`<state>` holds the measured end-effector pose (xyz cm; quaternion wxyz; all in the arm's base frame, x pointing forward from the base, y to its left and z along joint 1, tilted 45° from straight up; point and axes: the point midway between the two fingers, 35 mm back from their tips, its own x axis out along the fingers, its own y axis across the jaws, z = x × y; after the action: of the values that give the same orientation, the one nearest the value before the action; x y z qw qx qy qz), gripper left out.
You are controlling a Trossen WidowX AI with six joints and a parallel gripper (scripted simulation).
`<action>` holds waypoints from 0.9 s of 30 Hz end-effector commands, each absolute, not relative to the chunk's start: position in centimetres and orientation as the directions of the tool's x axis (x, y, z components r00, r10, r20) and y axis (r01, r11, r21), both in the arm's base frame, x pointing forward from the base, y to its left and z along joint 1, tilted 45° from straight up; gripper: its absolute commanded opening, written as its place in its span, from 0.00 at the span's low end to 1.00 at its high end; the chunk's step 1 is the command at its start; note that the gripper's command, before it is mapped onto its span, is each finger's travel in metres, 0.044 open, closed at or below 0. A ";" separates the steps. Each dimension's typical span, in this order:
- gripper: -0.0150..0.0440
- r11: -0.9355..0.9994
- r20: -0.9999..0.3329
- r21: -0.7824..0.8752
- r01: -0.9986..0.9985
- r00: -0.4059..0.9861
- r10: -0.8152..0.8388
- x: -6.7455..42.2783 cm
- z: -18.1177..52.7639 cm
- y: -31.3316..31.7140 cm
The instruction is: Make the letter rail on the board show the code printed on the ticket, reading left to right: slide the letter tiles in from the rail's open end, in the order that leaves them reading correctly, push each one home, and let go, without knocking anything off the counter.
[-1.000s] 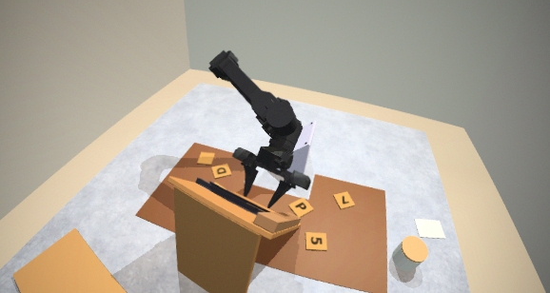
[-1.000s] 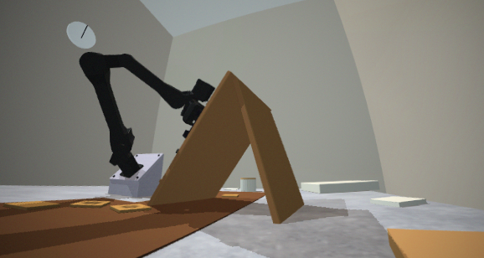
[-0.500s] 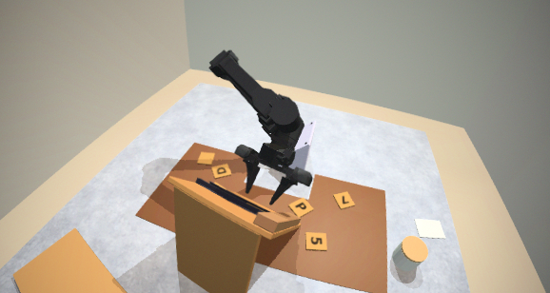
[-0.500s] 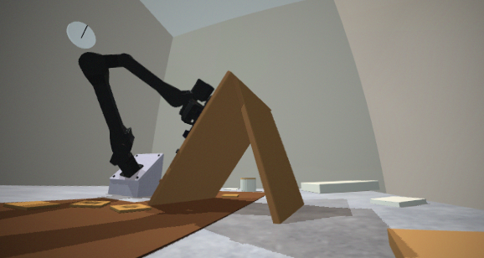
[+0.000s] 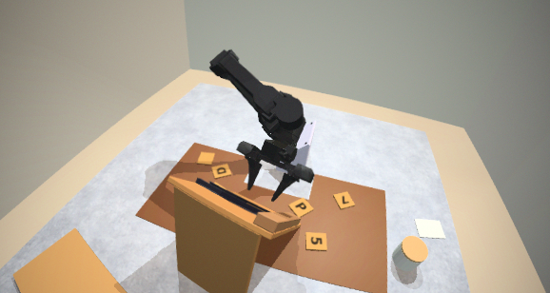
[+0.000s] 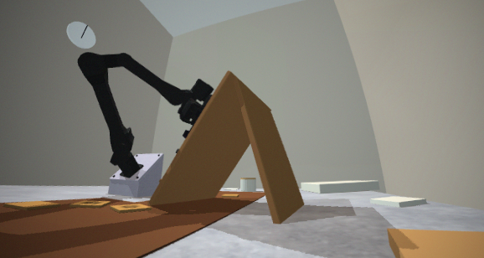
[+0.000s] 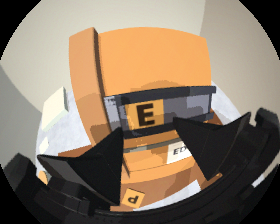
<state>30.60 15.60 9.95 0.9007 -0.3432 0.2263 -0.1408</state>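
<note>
The board (image 5: 214,240) (image 6: 201,152) (image 7: 156,60) leans upright, with the dark rail (image 5: 233,198) (image 7: 193,101) across its face. One E tile (image 7: 149,110) sits in the rail; a gap shows between it and the wooden block (image 7: 83,75) on the left. My gripper (image 5: 262,194) (image 7: 148,125) is open in front of the rail, its fingertips low on either side of the E tile, holding nothing. The ticket (image 7: 173,158) is partly hidden by the right finger; its code starts with E. On the mat lie a D-like tile (image 5: 221,170), a P tile (image 5: 301,206) (image 7: 133,198), an L-like tile (image 5: 343,200) and a 5-like tile (image 5: 316,241).
A tile with no readable letter (image 5: 206,158) lies on the brown mat (image 5: 352,263) at its far left. A lidded jar (image 5: 410,254) (image 6: 248,184) and a pale square (image 5: 429,228) are beyond the mat's right edge. An orange slab (image 5: 71,263) (image 6: 444,242) lies behind the board.
</note>
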 end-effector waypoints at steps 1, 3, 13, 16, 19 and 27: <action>0.75 0.725 -0.308 -0.681 0.101 0.859 -0.409 30.3 10.1 15.8; 0.75 0.725 -0.308 -0.681 0.101 0.859 -0.409 30.2 10.1 15.8; 0.75 0.725 -0.309 -0.681 0.101 0.859 -0.409 29.8 10.3 16.0; 0.75 0.725 -0.309 -0.681 0.101 0.859 -0.409 29.7 10.4 16.1; 0.71 0.724 -0.312 -0.683 0.097 0.857 -0.409 29.8 10.3 16.0; 0.35 0.724 -0.312 -0.683 0.097 0.857 -0.409 29.8 10.3 16.0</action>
<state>29.78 16.03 10.29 0.9004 -0.3437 0.2269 -0.1404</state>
